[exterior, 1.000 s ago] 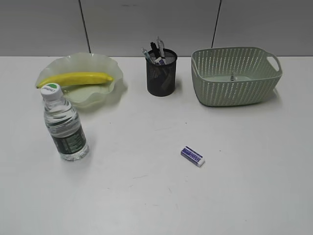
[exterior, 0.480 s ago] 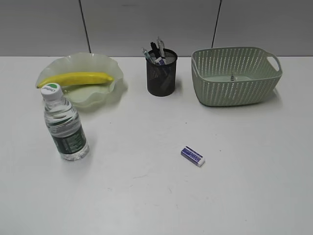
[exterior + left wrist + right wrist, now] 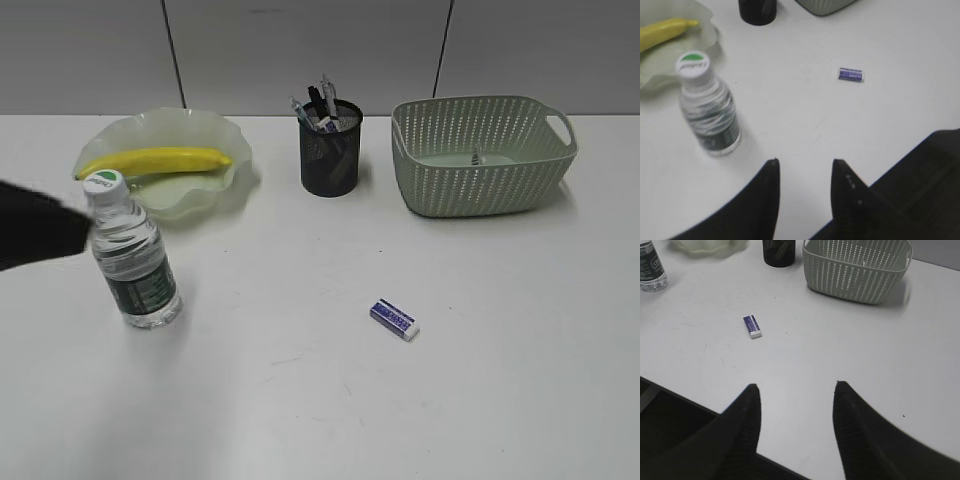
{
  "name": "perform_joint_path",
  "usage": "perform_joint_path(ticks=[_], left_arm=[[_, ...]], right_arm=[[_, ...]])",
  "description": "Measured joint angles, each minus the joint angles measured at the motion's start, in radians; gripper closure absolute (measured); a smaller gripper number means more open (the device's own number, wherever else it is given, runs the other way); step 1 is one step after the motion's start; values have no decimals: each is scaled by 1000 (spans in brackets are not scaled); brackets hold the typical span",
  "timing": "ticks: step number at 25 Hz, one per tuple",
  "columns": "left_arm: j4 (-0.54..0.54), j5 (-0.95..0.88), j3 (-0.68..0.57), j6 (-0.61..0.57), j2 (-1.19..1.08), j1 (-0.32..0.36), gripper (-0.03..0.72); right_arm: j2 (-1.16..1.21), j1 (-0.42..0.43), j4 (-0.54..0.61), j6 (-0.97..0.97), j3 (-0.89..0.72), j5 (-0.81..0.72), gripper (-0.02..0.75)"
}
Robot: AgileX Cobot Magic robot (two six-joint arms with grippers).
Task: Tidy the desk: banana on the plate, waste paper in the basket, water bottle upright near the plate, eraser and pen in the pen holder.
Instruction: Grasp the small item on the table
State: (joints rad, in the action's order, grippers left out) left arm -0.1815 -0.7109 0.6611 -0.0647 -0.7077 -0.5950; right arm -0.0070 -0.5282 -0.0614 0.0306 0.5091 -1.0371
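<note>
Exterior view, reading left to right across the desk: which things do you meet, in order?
Left arm at the frame edge → water bottle → banana on the plate → pen holder → eraser → basket.

Even bright light, soft shadows; left wrist view blurred.

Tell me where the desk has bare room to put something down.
Free: the wide front strip, before the bottle and eraser, and the right side in front of the basket. Crowded: the back row of plate, pen holder and basket.
</note>
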Motion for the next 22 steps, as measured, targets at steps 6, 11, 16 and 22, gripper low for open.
perform_joint_path(ticks=[6,11,16,22], left_arm=[[-140,117,220,-105,-474,-2,426],[-152,119,425,-110,-773,-56,426],[-117,119,619,-112,-1003,-163,426],[-155,88,807,-62,-1223,-218,426]], right_arm=[[0,0,0,-1,0,0,356],[0,0,0,-1,0,0,356],[0,0,0,-1,0,0,356],[0,0,0,-2,0,0,356]])
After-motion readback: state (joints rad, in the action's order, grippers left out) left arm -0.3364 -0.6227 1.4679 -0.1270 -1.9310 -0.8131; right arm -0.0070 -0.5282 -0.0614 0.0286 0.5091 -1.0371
